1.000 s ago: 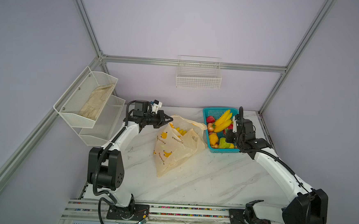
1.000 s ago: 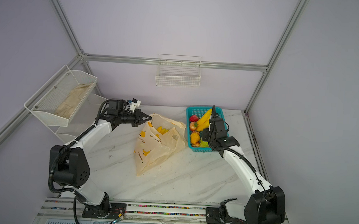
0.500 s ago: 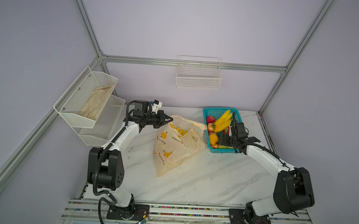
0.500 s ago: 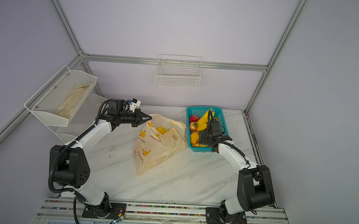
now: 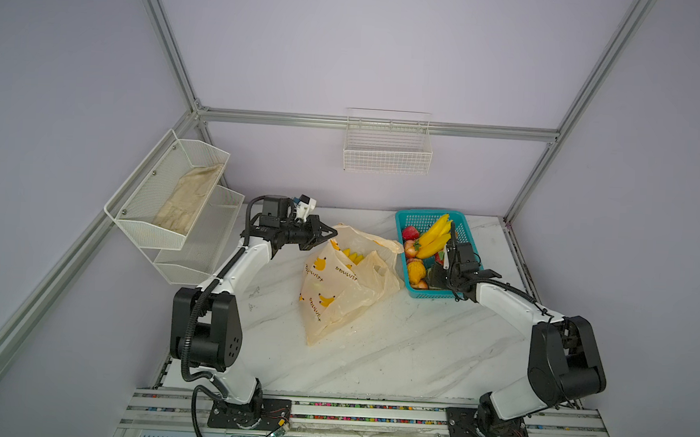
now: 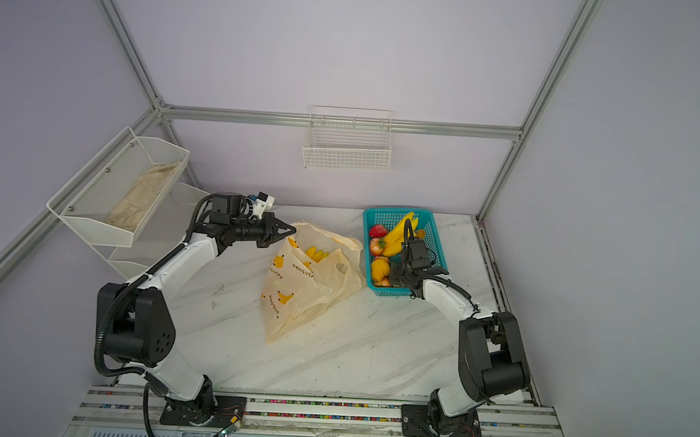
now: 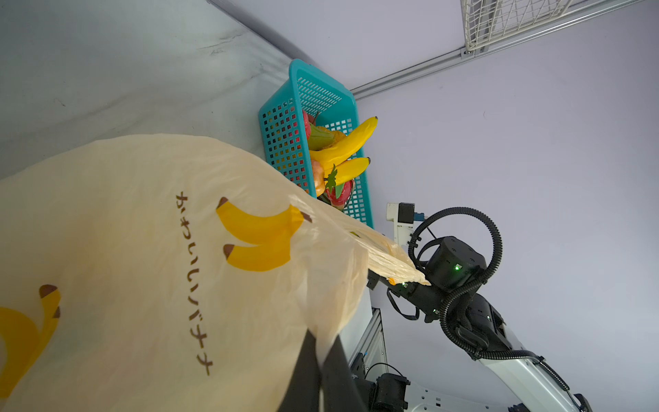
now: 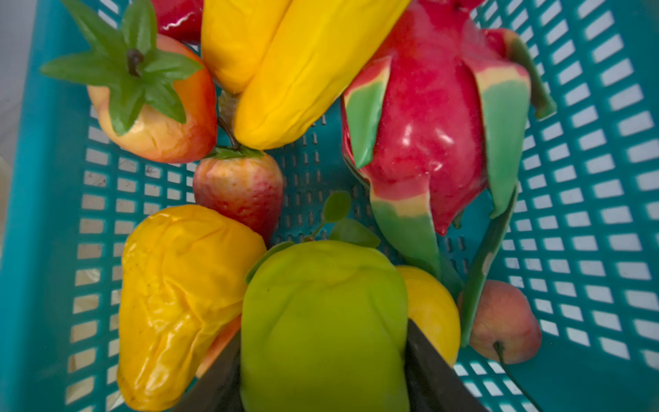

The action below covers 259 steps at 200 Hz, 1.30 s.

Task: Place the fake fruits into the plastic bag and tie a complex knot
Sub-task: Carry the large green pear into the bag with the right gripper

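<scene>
The plastic bag (image 5: 348,294) lies mid-way on the surface (image 5: 394,355), the basket (image 5: 423,220) just right of it.
Most fake fruits (image 5: 432,237) lie in the basket; a few seem to sit inside the bag.

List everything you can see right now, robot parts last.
plastic bag: one, cream-yellow with banana print, mid-table, mouth lifted
banana bunch: one, yellow, inside bag
plastic basket: one, teal, table's back right
fake fruits: nine or more, mixed colours, in plastic basket
wire basket: one, white, back wall
mesh shelf: one, white, two tiers, left wall
cloth: one, beige, upper tier
table: one, white marble
left hand: one, black, shut on bag's edge
right hand: one, black, in plastic basket, fingers flanking green pear, grip unclear
</scene>
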### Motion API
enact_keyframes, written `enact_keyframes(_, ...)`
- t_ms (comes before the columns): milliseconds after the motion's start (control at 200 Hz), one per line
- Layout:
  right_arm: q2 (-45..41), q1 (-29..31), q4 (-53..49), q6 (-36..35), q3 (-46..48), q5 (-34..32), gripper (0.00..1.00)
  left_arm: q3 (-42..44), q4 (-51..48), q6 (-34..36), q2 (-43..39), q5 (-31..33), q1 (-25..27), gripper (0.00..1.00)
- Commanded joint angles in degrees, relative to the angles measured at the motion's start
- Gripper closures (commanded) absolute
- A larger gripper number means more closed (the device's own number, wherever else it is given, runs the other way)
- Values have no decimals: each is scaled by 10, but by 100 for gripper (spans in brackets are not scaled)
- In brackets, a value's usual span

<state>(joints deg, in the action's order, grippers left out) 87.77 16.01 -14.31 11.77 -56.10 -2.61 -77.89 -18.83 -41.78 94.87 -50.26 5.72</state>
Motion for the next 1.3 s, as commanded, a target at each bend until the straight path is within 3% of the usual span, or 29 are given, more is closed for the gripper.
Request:
enact_keyframes(0,-66,-4,1,-7,-5,-16,45,24,18,5,-12,-2,3,100)
enact_keyframes(195,-209,21,93,-53,26,148,51,24,17,6,-12,0,3,100)
enact_keyframes(350,-256,131,185,-77,27,230,51,24,17,5,-9,0,3,100)
enact_keyframes(460,-197,216,194,-112,-11,203,51,24,17,5,-10,0,4,100)
enact_keyframes(565,-107,261,183,-137,-68,126,53,25,17,6,-11,-1,5,100)
enact_keyframes(735,27,273,211,-132,-138,0,56,24,17,6,-13,-1,7,100)
enact_keyframes(910,140,273,224,-121,-205,-59,56,24,17,6,-12,-2,7,100)
enact_keyframes(1015,200,273,235,-108,-231,-33,56,24,17,6,-13,-3,7,100)
enact_keyframes(1120,232,272,244,-94,-233,59,53,24,17,6,-12,-1,7,100)
enact_keyframes(1290,211,264,281,-72,-180,181,39,23,17,5,-12,-3,7,100)
